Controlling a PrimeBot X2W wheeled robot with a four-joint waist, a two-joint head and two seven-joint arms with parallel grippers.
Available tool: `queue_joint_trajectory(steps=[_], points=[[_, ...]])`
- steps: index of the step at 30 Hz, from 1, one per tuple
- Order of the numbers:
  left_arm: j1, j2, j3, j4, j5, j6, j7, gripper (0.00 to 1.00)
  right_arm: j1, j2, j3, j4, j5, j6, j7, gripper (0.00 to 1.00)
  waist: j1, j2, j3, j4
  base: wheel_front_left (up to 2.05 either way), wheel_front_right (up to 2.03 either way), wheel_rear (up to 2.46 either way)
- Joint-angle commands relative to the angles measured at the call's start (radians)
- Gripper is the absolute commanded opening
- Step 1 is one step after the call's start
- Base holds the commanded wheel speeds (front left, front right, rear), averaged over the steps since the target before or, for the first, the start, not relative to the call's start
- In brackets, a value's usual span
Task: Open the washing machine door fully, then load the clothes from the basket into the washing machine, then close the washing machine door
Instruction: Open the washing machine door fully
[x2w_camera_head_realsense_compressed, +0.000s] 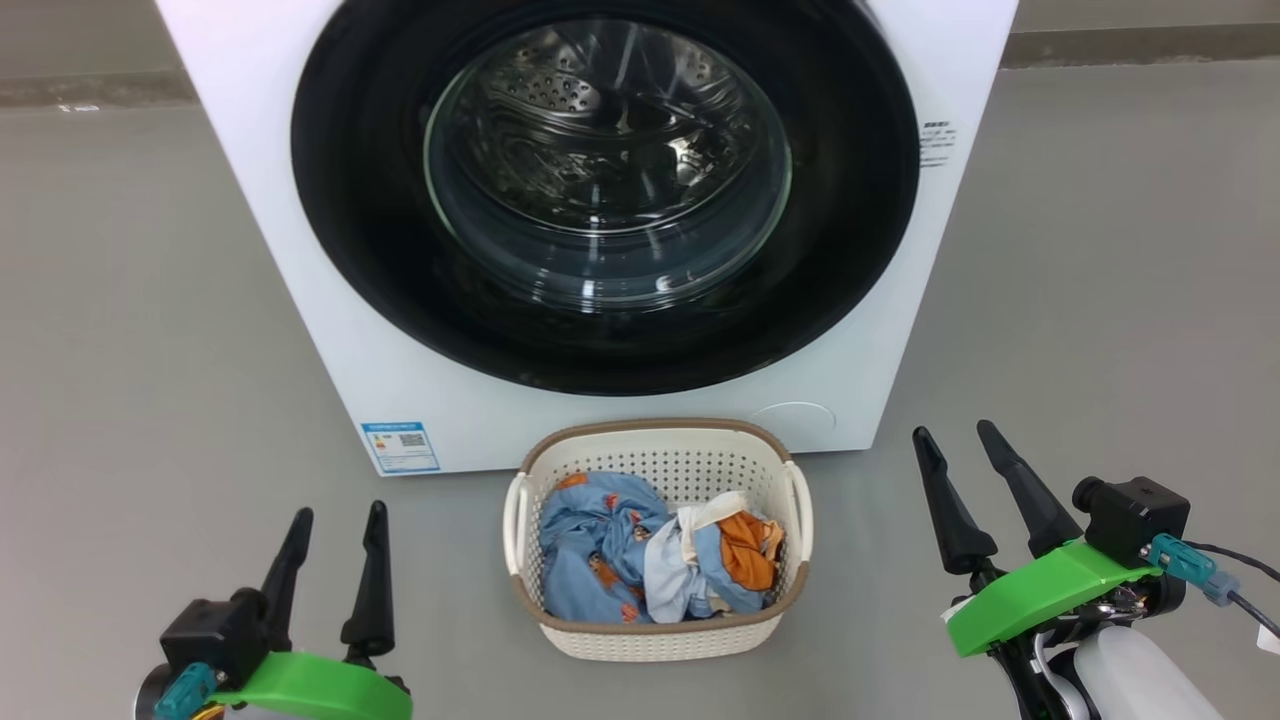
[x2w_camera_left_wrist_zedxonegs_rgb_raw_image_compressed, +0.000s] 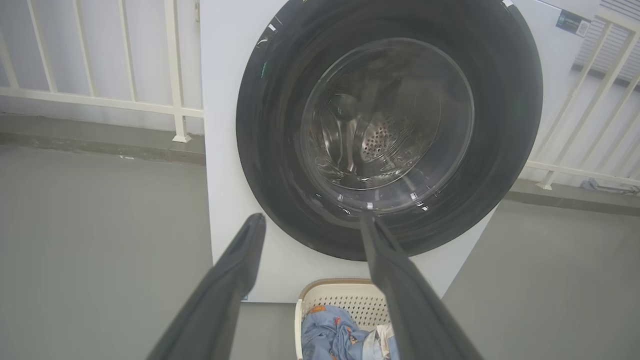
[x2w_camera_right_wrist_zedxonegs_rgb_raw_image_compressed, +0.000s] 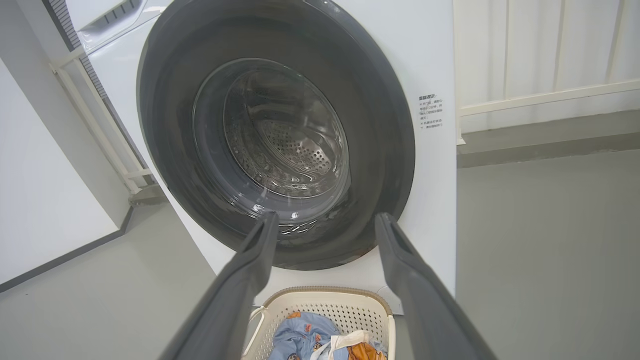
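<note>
The washing machine stands on the grey floor, and I take it as the mark for all the rest. The washing machine door is closed, with its wide black rim lying flat against the white front. Through the round glass in its middle one sees the steel drum with its small holes. At the machine's lower front corner, on the robot's left side, there is a blue label sticker.

The basket sits on the floor just before the machine, below the lowest part of the door. Whether its far rim touches the white front, I cannot tell. The clothes lie inside it, a crumpled heap of light blue cloth with an orange patch and a white strip.

The left gripper hangs before the machine's left front corner. Its two dark fingers stand wide apart and hold nothing. The right gripper hangs off the machine's right front corner, its fingers also spread wide with nothing between them. Both point toward the machine, well apart from the door.

Behind the machine a white railing runs along the wall.
</note>
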Motion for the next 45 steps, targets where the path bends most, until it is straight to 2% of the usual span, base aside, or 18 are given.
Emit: queue_joint_trajectory(steps=[1,21,45], points=[[-0.052,0.02,0.026,-0.018,-0.004,-0.001,-0.009,1.0,-0.039,-0.009,0.01,-0.017,-0.021,0.006,-0.012,1.0,0.0,0.0,0.0,0.0,0.86,0.86,-1.73],[-0.041,0.016,0.029,-0.04,-0.009,-0.001,-0.013,1.0,-0.039,-0.014,0.015,-0.012,-0.017,0.006,-0.012,1.0,0.0,0.0,-0.008,0.0,1.03,1.02,-2.05],[-0.039,0.021,0.015,-0.027,-0.004,0.01,-0.014,1.0,-0.035,-0.017,0.007,-0.003,-0.013,0.006,-0.012,1.0,0.0,0.0,-0.008,-0.001,0.08,0.08,-0.16]])
